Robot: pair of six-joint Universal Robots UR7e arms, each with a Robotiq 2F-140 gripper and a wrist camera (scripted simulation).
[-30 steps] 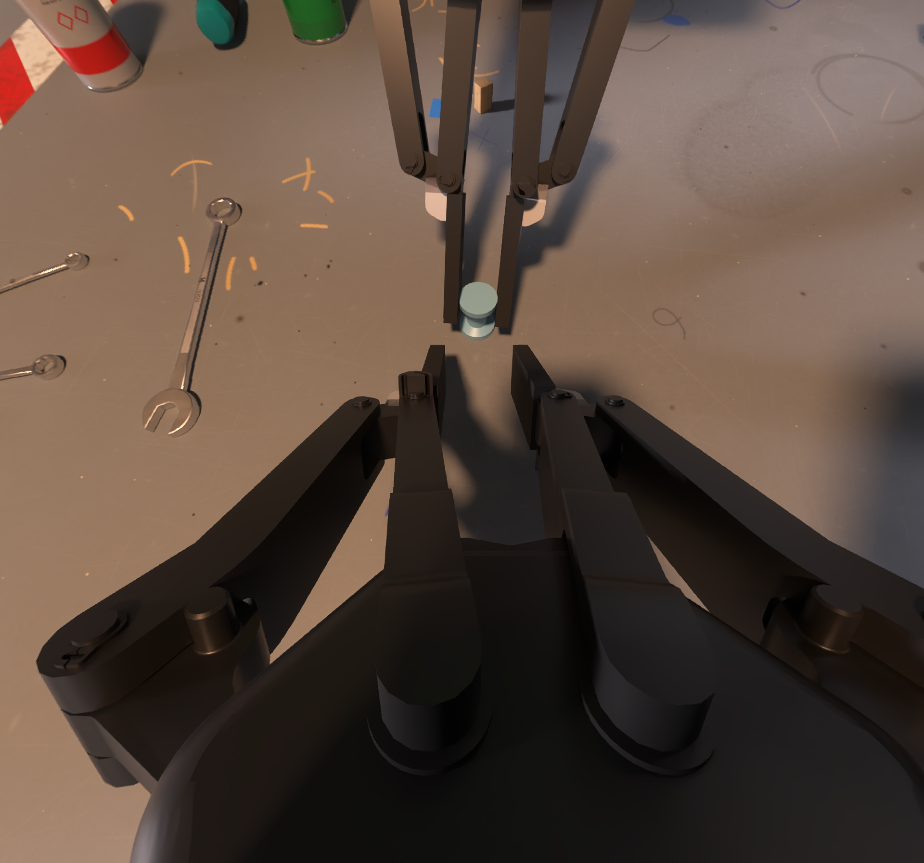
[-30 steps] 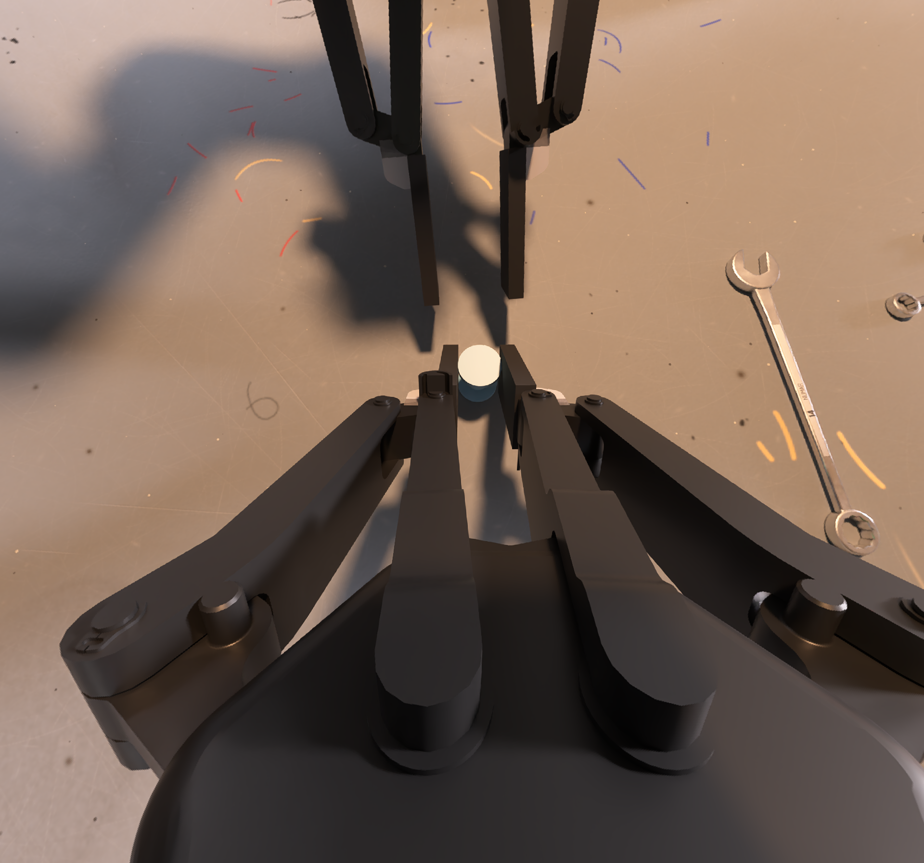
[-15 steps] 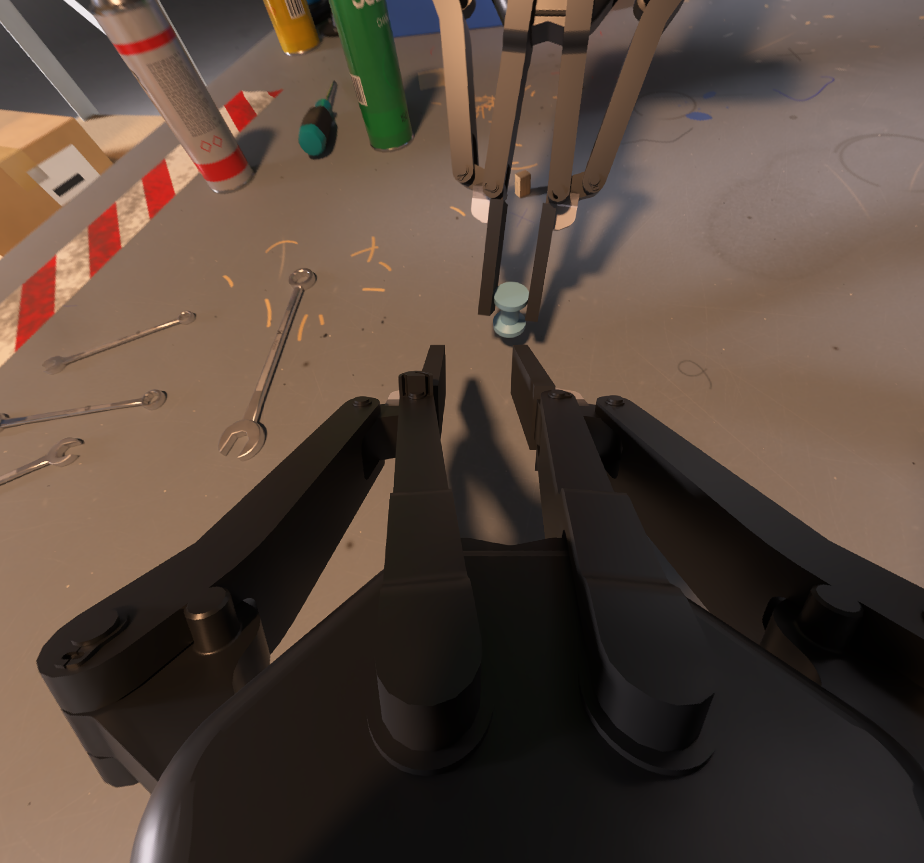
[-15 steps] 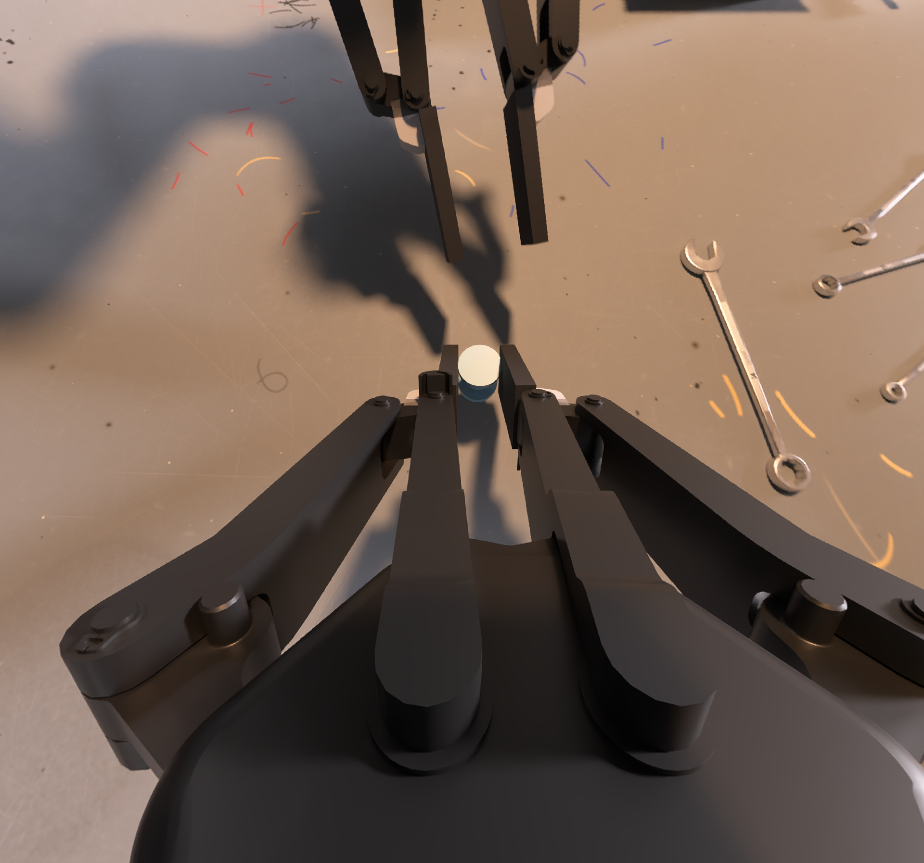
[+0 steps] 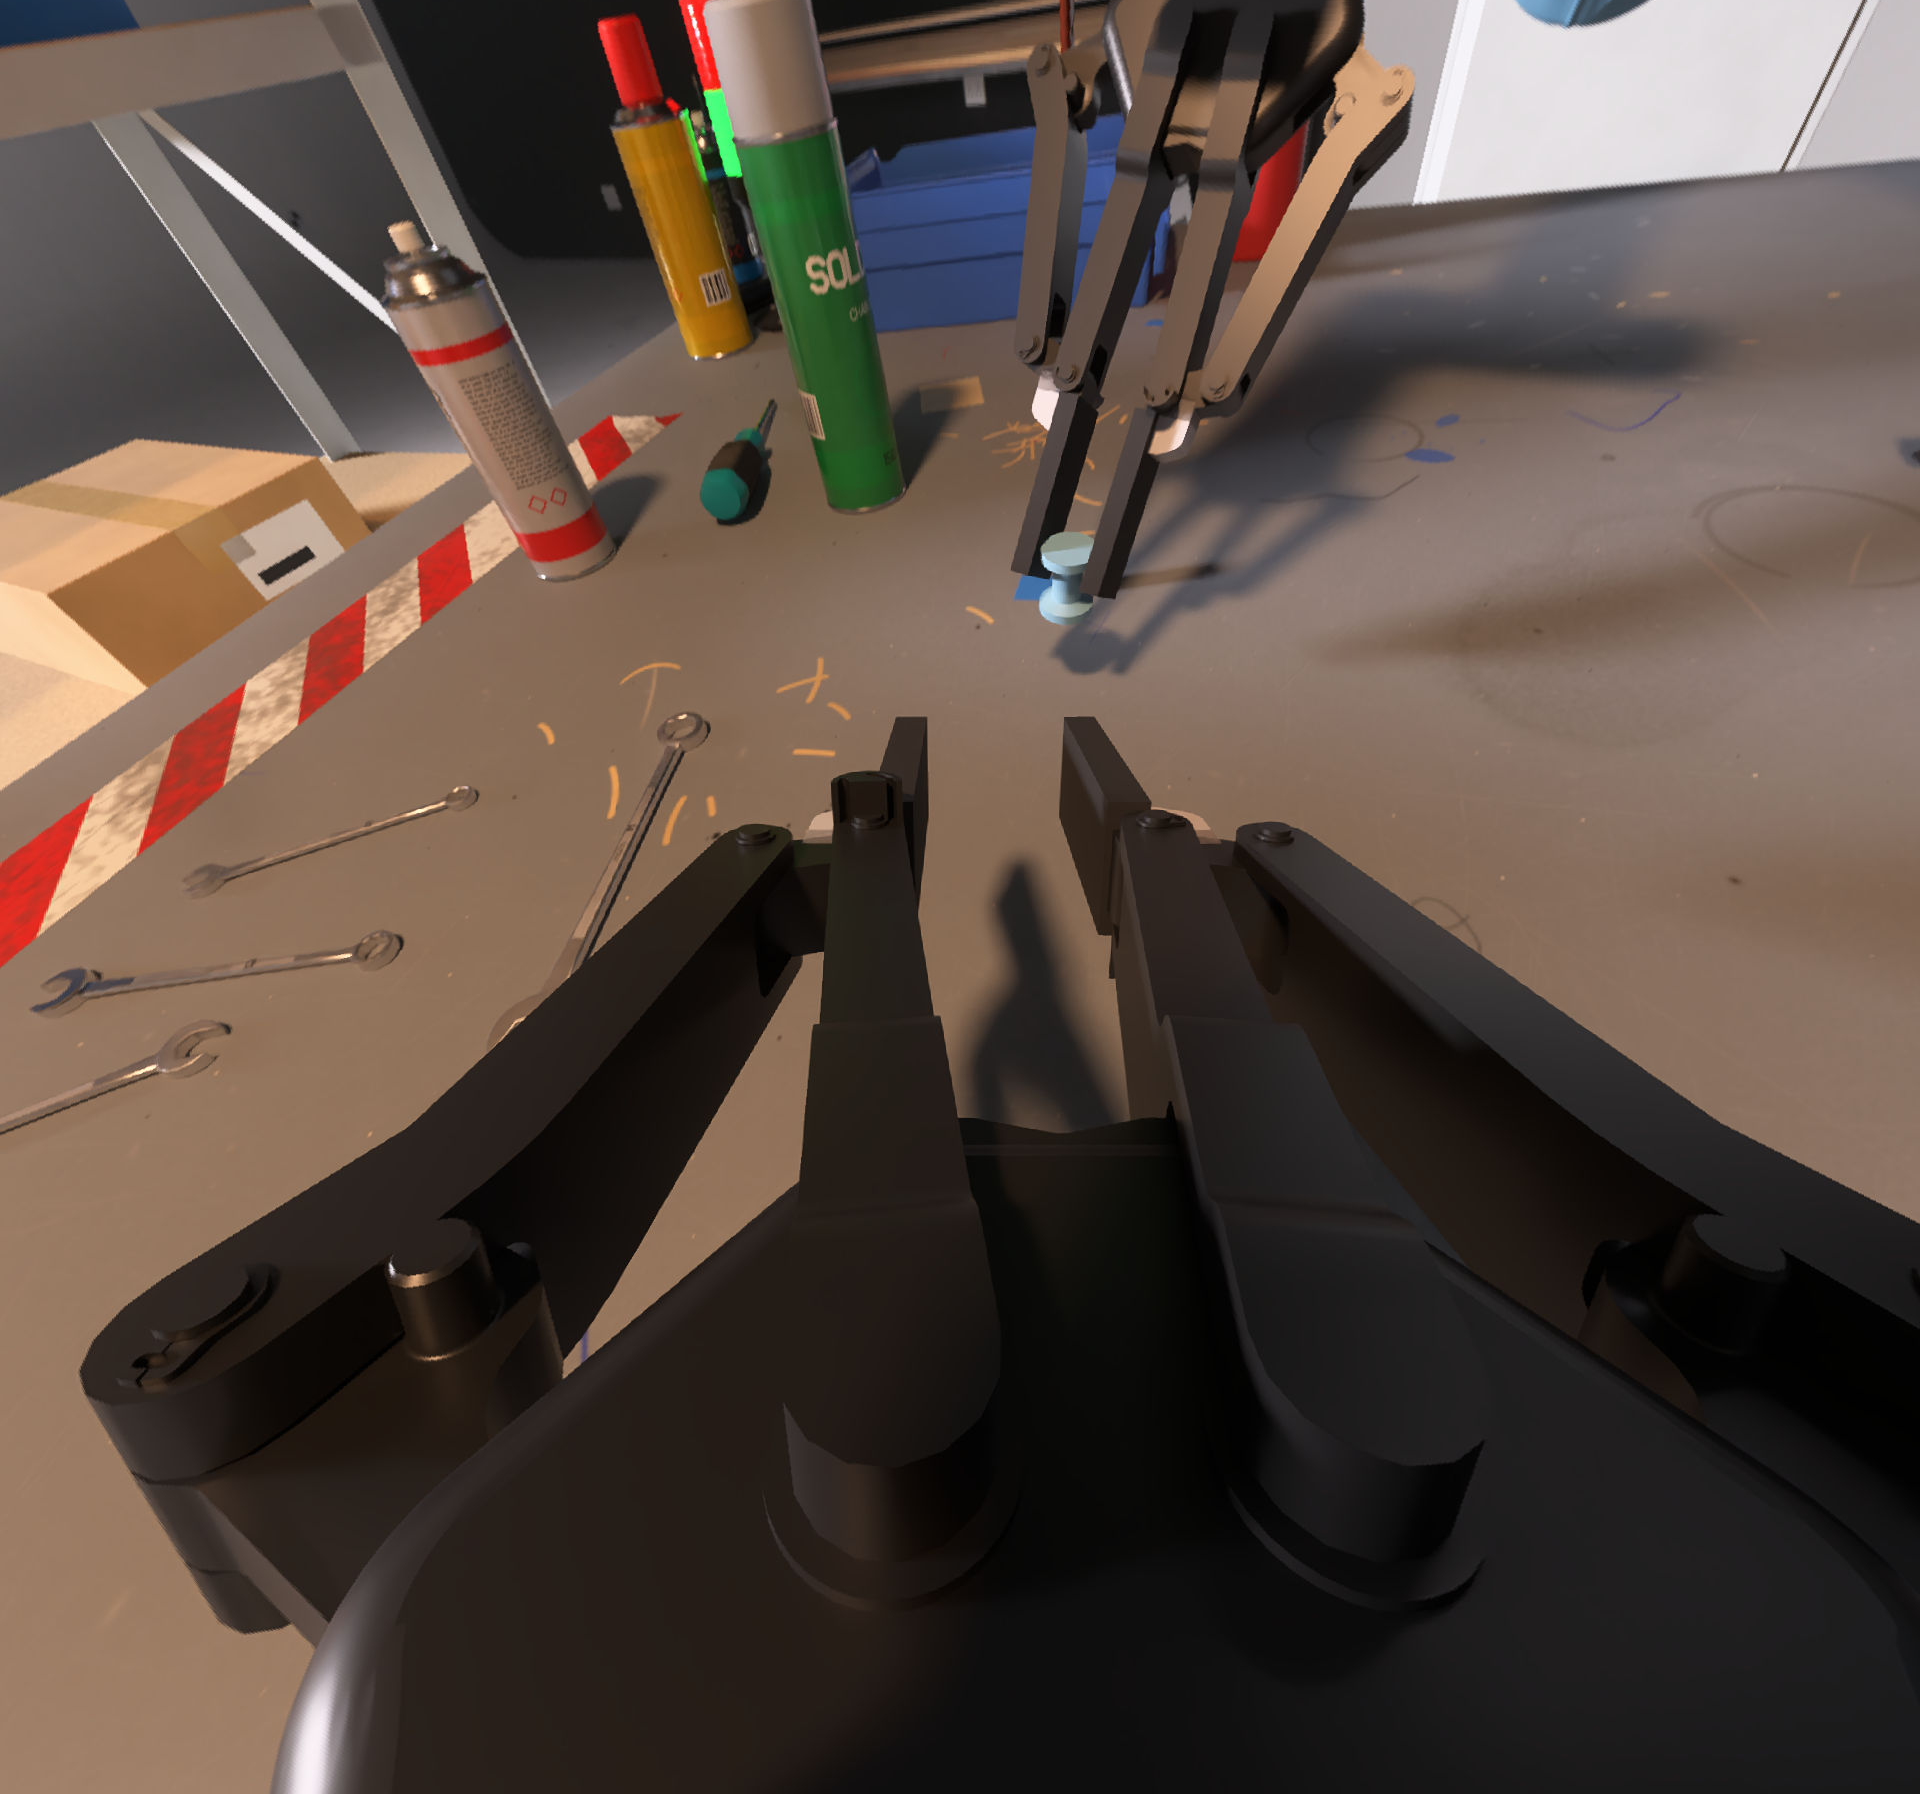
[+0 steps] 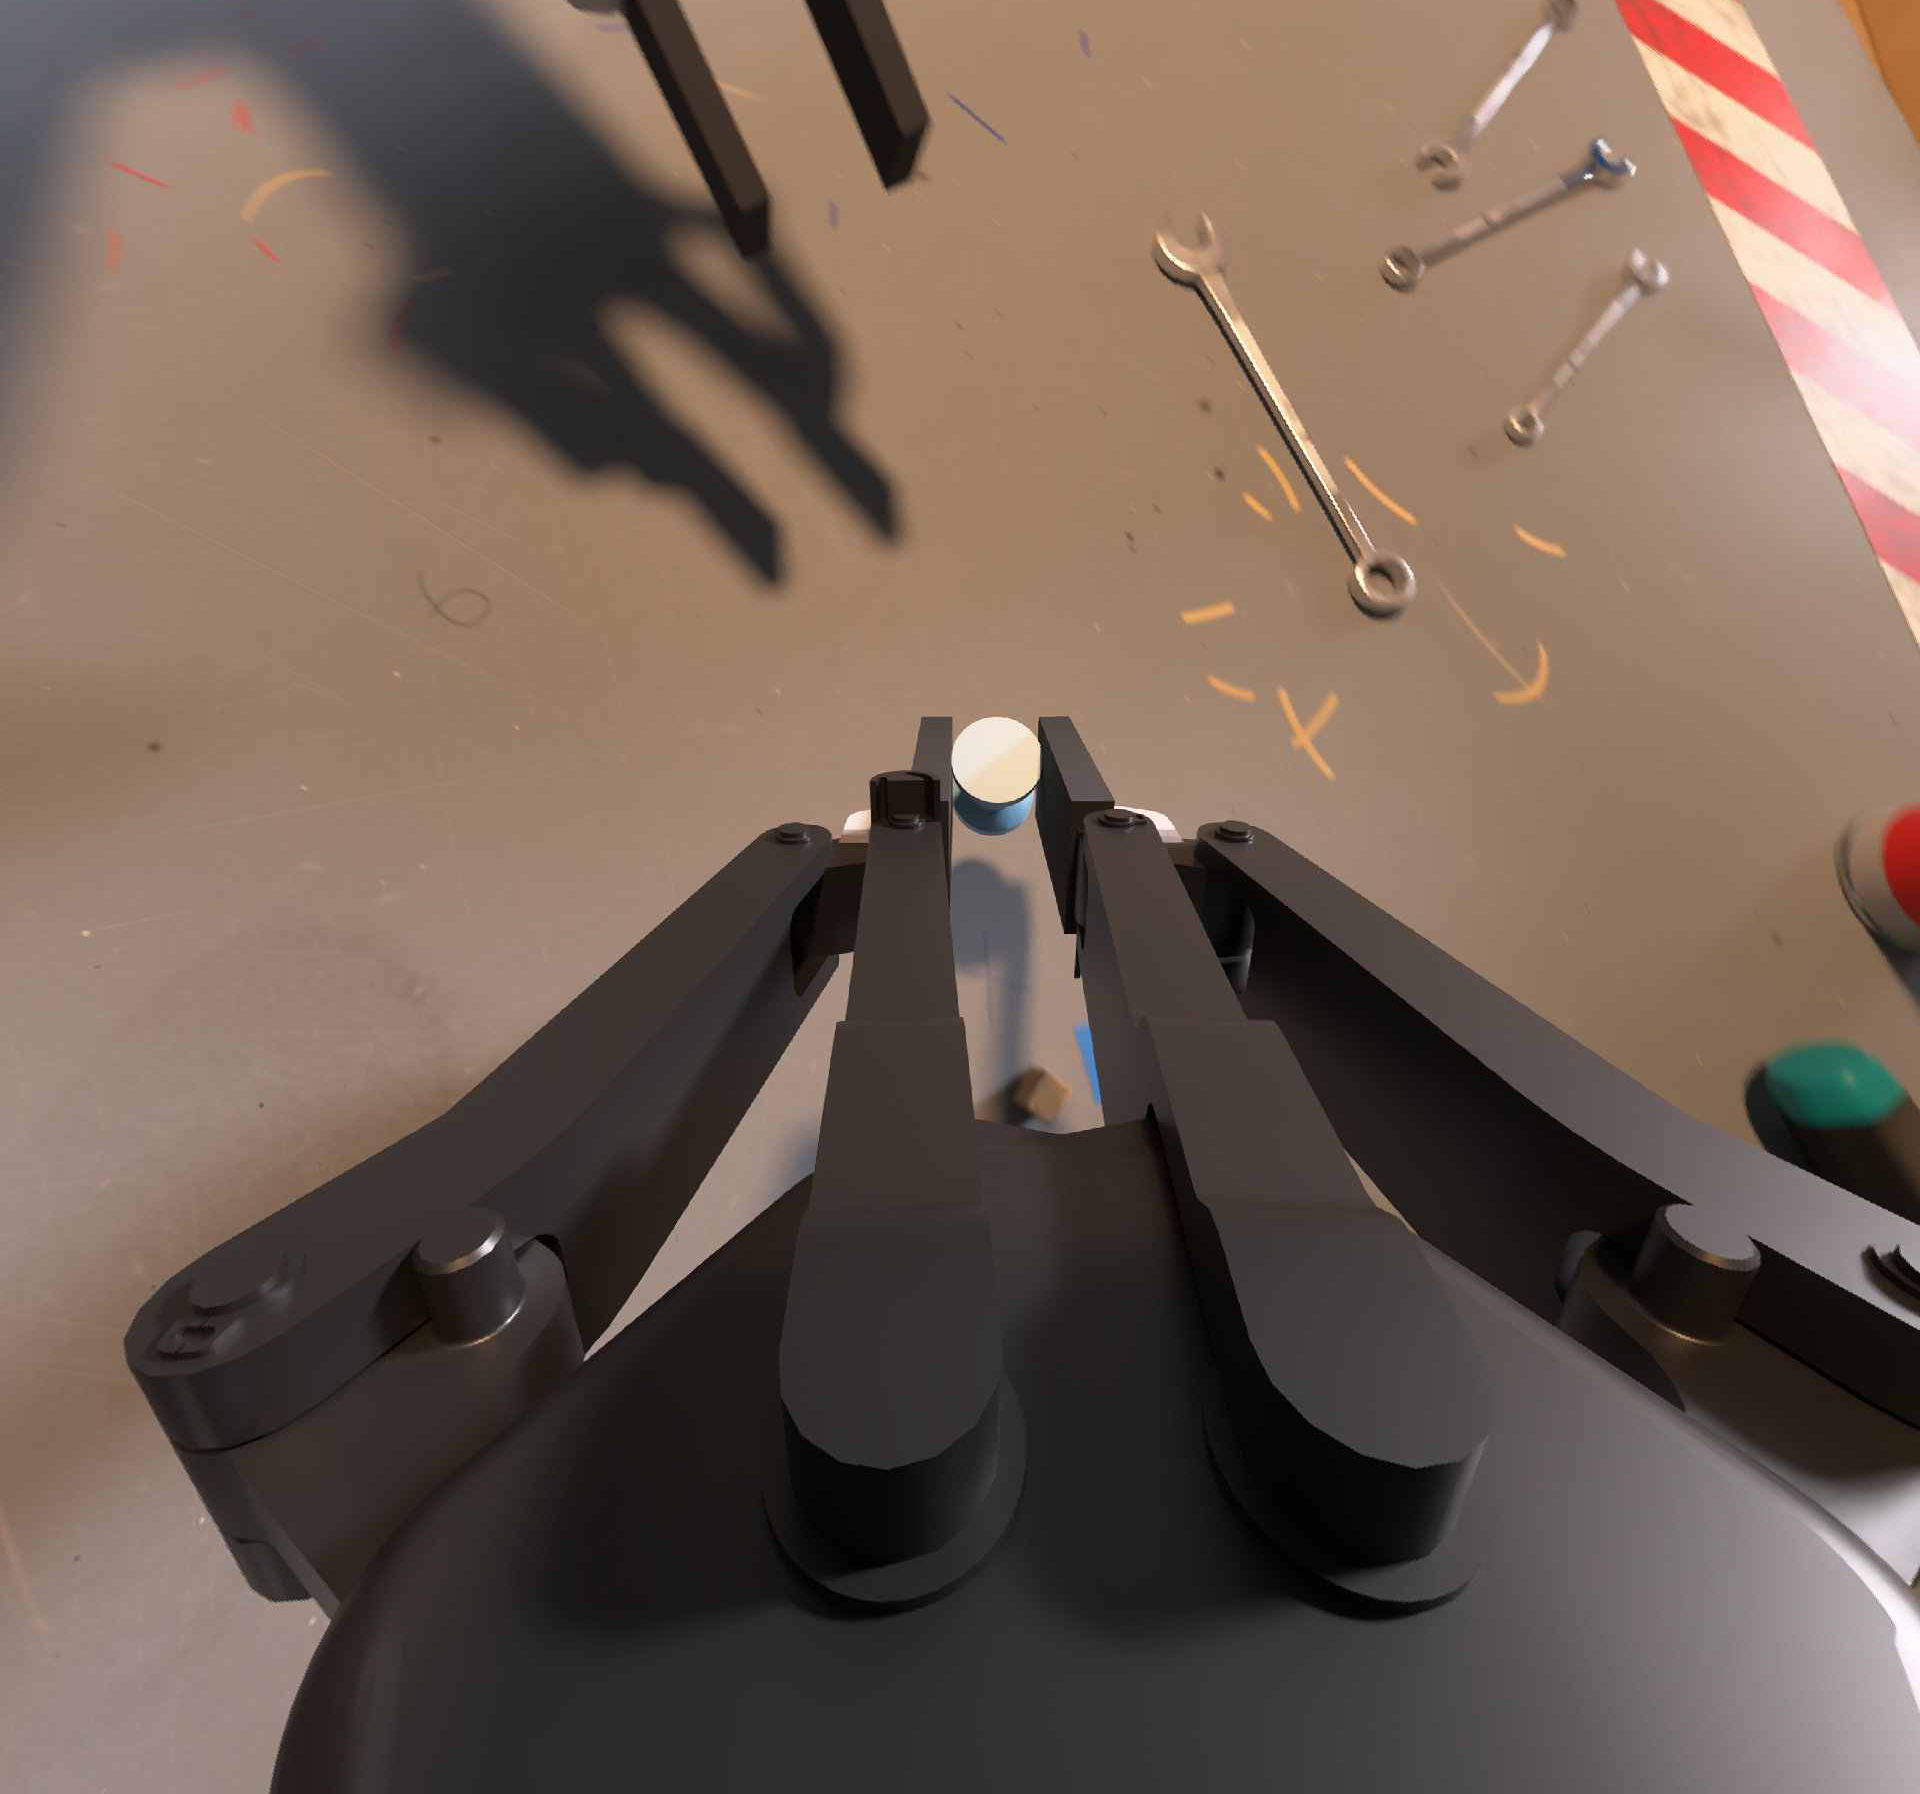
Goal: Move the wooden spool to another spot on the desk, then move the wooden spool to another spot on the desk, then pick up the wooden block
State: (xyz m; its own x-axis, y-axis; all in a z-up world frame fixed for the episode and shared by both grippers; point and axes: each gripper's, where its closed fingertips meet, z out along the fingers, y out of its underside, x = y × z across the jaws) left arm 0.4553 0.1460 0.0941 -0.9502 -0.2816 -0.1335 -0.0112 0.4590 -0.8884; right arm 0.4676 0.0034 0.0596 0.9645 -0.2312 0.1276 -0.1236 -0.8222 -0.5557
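Note:
The wooden spool (image 6: 995,773) is small and pale blue, with a light round top. My right gripper (image 6: 995,757) is shut on it. In the left wrist view the spool (image 5: 1065,575) hangs between the right gripper's fingers (image 5: 1117,539), a little above the desk over its own shadow. The wooden block (image 6: 1042,1092), a small tan cube, lies on the desk under the right gripper, beside a blue mark. It is hidden in the left wrist view. My left gripper (image 5: 992,757) is open and empty, above the desk and well short of the spool. It also shows at the top of the right wrist view (image 6: 821,175).
Spray cans (image 5: 821,290) and a teal-handled screwdriver (image 5: 732,477) stand at the back left. Several wrenches (image 5: 218,970) lie on the left by the red-and-white striped desk edge (image 5: 312,643). A cardboard box (image 5: 156,539) and blue bins (image 5: 935,227) lie beyond.
My right gripper has lifted the spool off the desk and carried it away from the left gripper, toward the cans. My left gripper has drawn back and risen, still open.

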